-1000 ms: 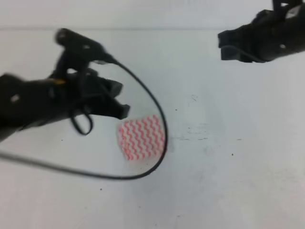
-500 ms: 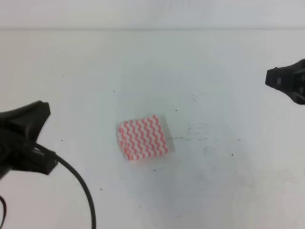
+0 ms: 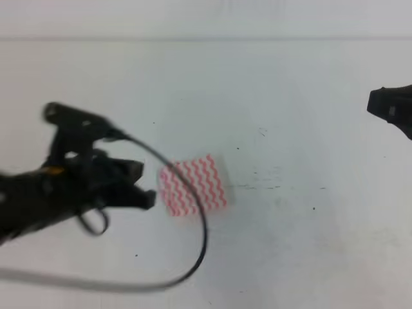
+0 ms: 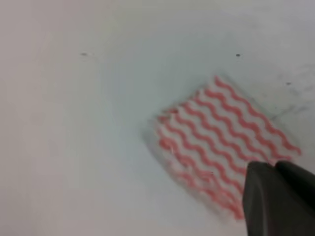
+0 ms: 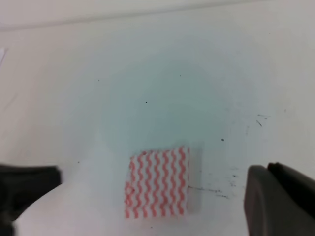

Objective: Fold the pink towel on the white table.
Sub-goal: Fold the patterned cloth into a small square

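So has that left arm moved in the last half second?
Yes. The left gripper has swung in from the table's left edge, toward the towel.

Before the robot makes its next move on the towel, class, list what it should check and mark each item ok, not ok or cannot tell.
1. Towel lies flat on the table, nothing on top of it: ok, though a dark cable crosses in front of it in the high view.
2. Towel already small and squarish, so possibly folded: cannot tell.
3. Left gripper close to the towel's left edge: ok.
4. Left gripper holding the towel: not ok, no grip shows.
5. Left gripper open or shut: cannot tell, too blurred.
6. Right gripper away from the towel, at the right edge: ok.
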